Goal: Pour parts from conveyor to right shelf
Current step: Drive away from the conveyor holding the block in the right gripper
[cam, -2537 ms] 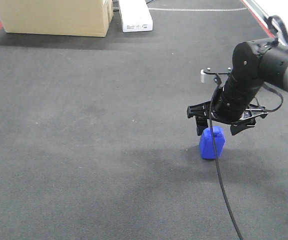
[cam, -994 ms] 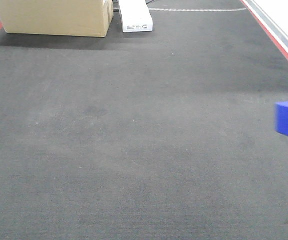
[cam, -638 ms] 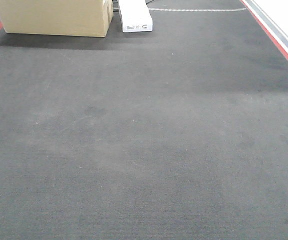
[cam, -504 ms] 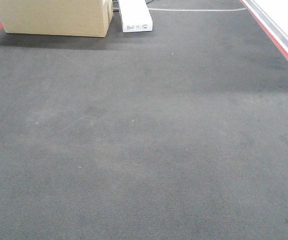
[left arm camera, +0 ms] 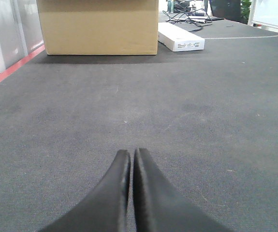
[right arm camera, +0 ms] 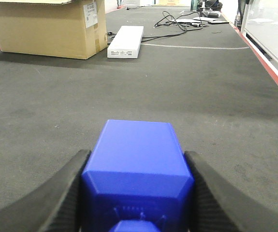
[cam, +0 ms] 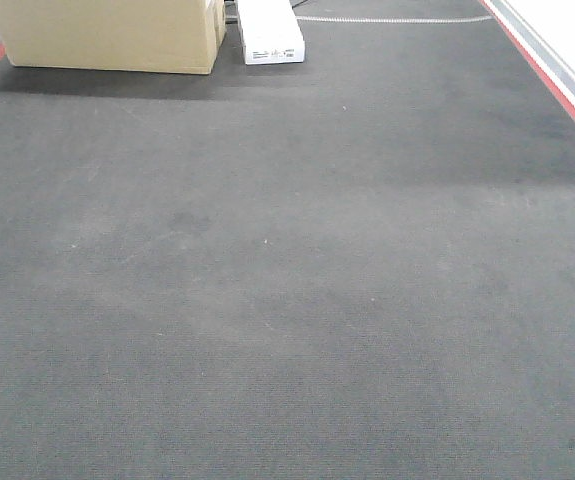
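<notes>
Entry, belt contents, read from the left edge. A red stripe (left arm camera: 8, 72) is running along the near-left border of the conveyor (cam: 267, 300), whose dark grey ribbed surface is filling most of every view. A large cardboard box (cam: 107, 35) is standing at the far left end of the belt, and a flat white box (cam: 270, 35) is lying just beside it to the right, with loose cables (right arm camera: 182, 21) trailing behind. Towards the middle, the left gripper (left arm camera: 130, 153) is holding level well above bare belt, its two dark fingers (left arm camera: 109, 193) pressing together with nothing between them. Further right, the right gripper (right arm camera: 137, 159) is clamping the blue block (right arm camera: 139, 145), one finger on each side face and the round stud pointing back at the camera. The block is not touching the belt. In the front view only a blue sliver is showing at the right edge, probably a corner of that block. The right shelf is not showing in any view. Step judged in hand: carrying the gripped part towards the shelf. The next move is calling for a swing to the right with a firm hold, then tipping or releasing the block only once it is above a bin.
</notes>
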Controlling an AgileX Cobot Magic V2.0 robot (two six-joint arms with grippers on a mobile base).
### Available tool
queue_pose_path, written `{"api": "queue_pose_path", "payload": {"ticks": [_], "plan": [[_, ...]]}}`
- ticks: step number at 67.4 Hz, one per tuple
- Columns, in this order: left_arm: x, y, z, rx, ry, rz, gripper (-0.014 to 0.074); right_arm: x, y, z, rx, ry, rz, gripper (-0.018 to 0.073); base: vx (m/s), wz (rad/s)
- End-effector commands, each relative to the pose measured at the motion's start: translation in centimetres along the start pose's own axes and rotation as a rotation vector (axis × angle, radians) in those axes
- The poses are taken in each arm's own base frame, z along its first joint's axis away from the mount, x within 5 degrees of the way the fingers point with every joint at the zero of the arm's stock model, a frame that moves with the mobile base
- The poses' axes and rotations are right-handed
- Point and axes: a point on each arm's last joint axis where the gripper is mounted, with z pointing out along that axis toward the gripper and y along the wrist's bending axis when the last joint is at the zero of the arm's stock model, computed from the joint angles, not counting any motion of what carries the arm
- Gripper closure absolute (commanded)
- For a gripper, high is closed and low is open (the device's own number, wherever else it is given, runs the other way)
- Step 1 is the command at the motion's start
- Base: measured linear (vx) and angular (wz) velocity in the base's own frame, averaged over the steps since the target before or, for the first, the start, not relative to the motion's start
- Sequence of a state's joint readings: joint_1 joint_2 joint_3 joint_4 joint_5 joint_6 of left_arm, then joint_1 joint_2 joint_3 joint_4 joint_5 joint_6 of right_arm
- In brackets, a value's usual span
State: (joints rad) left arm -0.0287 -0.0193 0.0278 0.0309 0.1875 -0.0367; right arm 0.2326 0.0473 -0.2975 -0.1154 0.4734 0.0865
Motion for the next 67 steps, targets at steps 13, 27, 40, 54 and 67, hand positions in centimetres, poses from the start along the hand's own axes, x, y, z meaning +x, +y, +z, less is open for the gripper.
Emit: {"api": "queue_pose_path", "payload": {"ticks": [13, 27, 40, 54, 67], "plan": [[-1.31, -0.06, -0.21, 0.008, -0.096, -0.008, 0.0603, -1.59, -0.04, -0.23, 0.007, -0.106, -0.021, 0.0567, 0.0, 0.0], [-1.31, -0.06, -0.21, 0.008, -0.096, -0.008, 0.0603, -1.59, -0.04, -0.23, 0.007, -0.106, -0.021, 0.0567, 0.0, 0.0], [-1.31, -0.06, -0.21, 0.008, -0.096, -0.008, 0.0603, -1.59, -0.04, -0.23, 0.007, -0.106, -0.021, 0.0567, 0.0, 0.0], [-1.31, -0.06, -0.21, 0.008, -0.096, -0.008, 0.0603, -1.59, -0.04, -0.23, 0.007, -0.106, -0.021, 0.0567, -0.01, 0.0], [-1.31, -0.06, -0.21, 0.008, -0.096, -0.008, 0.0603, -1.59, -0.03, -0.23, 0.005, -0.106, -0.021, 0.0567, -0.1, 0.04]]}}
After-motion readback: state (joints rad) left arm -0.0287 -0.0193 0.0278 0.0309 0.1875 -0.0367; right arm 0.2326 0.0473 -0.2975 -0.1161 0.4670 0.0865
